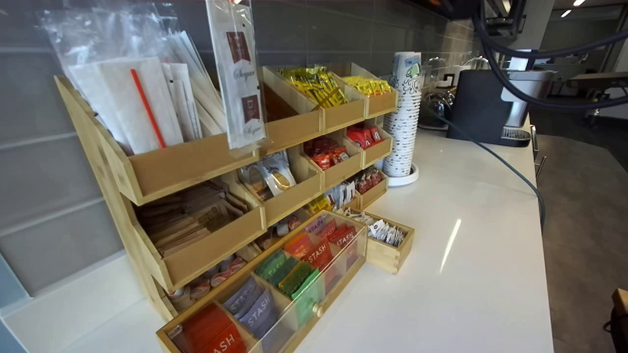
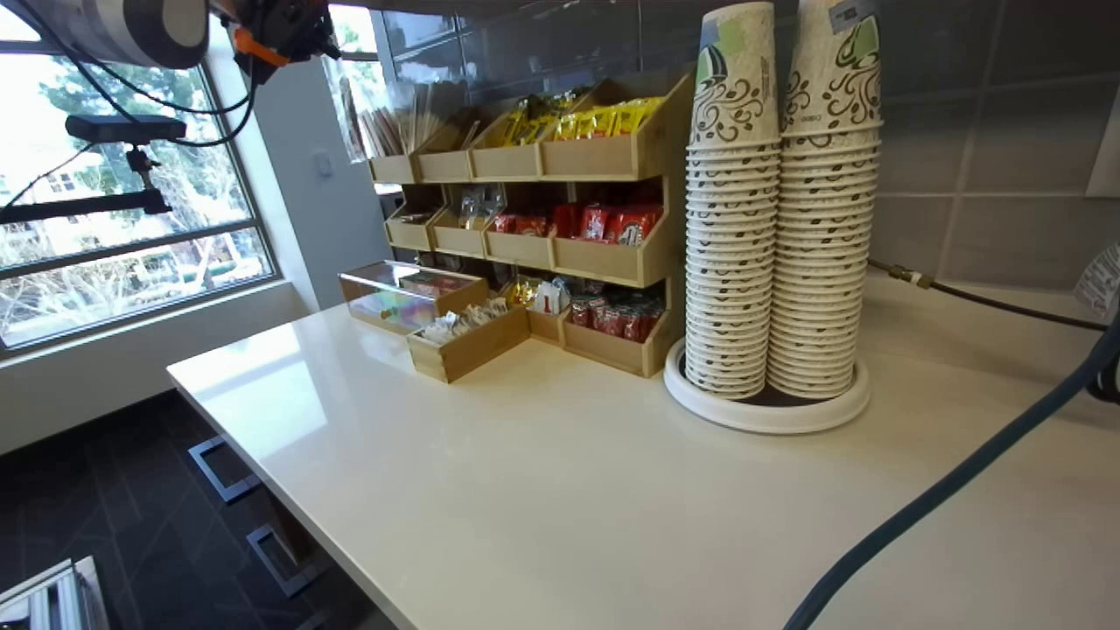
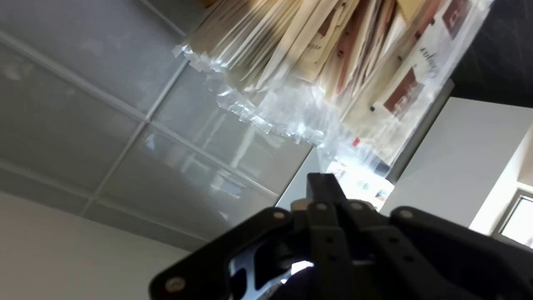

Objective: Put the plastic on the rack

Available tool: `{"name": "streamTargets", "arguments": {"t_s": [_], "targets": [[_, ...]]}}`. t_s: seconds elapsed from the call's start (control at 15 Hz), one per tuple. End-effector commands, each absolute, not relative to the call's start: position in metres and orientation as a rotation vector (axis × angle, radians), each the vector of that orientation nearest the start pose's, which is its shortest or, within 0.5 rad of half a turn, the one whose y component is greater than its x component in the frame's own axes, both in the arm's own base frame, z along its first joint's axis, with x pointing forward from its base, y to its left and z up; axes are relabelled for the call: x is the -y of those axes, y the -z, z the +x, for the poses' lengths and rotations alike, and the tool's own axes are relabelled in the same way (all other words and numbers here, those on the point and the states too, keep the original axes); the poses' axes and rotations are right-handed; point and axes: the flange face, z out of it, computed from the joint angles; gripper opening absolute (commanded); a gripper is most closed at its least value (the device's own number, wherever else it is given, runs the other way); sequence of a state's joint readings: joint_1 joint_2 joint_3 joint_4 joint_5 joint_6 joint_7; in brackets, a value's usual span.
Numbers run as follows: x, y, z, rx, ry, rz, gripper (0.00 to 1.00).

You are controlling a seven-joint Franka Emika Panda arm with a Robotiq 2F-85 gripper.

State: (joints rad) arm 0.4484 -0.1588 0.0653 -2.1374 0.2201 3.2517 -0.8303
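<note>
End effector [image 3: 327,183], fingers drawn together, seems to pinch the upper end of the plastic sugar sleeve [image 1: 240,81], which hangs below it, long axis near vertical, before the top tier of the wooden rack [image 1: 191,169]; placing it likely means going inward.

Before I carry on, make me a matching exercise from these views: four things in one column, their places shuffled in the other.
Things
1. Sugar-marked sleeve
2. Paper cups
3. STASH tea bags
4. Open box of white packets

Places
a. Stacked on a round white base
b. On the counter, beside the tea drawer
c. Near upright, crossing the front edge of the rack in an exterior view
d. Behind a clear front panel

Pairs: 1-c, 2-a, 3-d, 4-b
</note>
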Motion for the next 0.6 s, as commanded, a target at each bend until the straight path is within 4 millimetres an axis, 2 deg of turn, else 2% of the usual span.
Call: {"name": "streamTargets", "arguments": {"t_s": [0.0,0.53], "targets": [[-0.245,-0.631,0.492,1.296,2.026,-2.183,0.00],[-0.243,-0.619,0.506,1.185,2.154,-2.142,0.00]]}}
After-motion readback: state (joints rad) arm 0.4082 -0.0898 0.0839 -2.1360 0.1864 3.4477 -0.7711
